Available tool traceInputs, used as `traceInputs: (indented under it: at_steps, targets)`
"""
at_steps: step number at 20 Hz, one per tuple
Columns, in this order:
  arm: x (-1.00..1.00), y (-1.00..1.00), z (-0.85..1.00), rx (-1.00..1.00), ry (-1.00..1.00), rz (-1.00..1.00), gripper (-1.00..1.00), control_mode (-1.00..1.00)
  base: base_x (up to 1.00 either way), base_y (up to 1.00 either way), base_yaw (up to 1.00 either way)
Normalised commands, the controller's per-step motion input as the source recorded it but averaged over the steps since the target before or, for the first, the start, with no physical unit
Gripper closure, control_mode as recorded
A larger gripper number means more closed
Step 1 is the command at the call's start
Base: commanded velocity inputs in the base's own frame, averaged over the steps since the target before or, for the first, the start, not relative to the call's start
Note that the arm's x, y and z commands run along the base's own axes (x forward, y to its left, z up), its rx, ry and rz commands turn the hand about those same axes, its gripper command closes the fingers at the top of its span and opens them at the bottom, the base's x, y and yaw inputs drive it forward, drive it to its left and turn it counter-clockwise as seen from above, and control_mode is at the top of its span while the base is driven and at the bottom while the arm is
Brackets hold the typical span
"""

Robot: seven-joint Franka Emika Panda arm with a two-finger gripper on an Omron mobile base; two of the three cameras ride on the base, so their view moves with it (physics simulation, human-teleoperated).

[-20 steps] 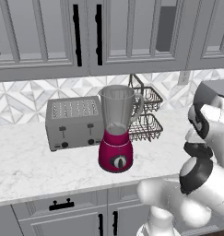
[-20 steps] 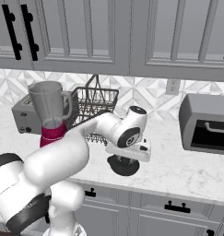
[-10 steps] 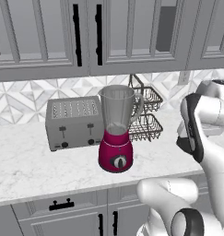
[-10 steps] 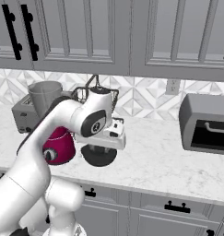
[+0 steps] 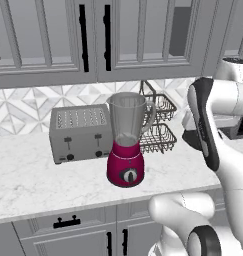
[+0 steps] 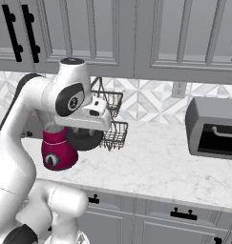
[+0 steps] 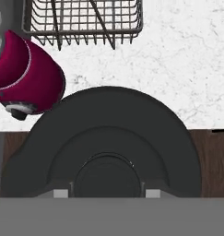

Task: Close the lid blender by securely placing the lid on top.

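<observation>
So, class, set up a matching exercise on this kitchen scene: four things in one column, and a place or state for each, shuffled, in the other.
Things:
1. blender
2. lid
3. toaster
4. wire basket

Places or states:
A. held in the gripper, above the counter
B. behind the blender's handle side
C. jar open on top
D. on the counter, near the wall

Pairs: 1-C, 2-A, 3-D, 4-B

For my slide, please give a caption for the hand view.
Gripper holding the dark lid above the counter, beside the blender.

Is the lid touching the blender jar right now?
Apart. In the left base view the blender jar's rim is open with nothing on it; in the right base view the lid hangs under the gripper, beside the base.
</observation>
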Motion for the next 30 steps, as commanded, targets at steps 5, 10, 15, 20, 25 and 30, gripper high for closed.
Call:
traceInputs:
  at_steps: [5,10,15,20,25,30]
  targets:
    - [0.00,0.61,0.99,-0.03,0.00,0.01,1.00,-1.00,0.00,0.00,0.00]
    - [0.00,0.81,0.80,0.00,0.00,0.11,1.00,-1.00,0.00,0.00,0.00]
    - [0.05,0.56,0.13,0.01,-0.05,0.20,1.00,-1.00,0.00,0.00,0.00]
    - [0.48,0.50,0.00,0.02,-0.09,0.19,1.00,-1.00,0.00,0.00,0.00]
    - [0.42,0.36,0.02,0.00,-0.17,0.14,1.00,-1.00,0.00,0.00,0.00]
    - [0.55,0.10,0.00,0.00,-0.07,0.04,1.00,-1.00,0.00,0.00,0.00]
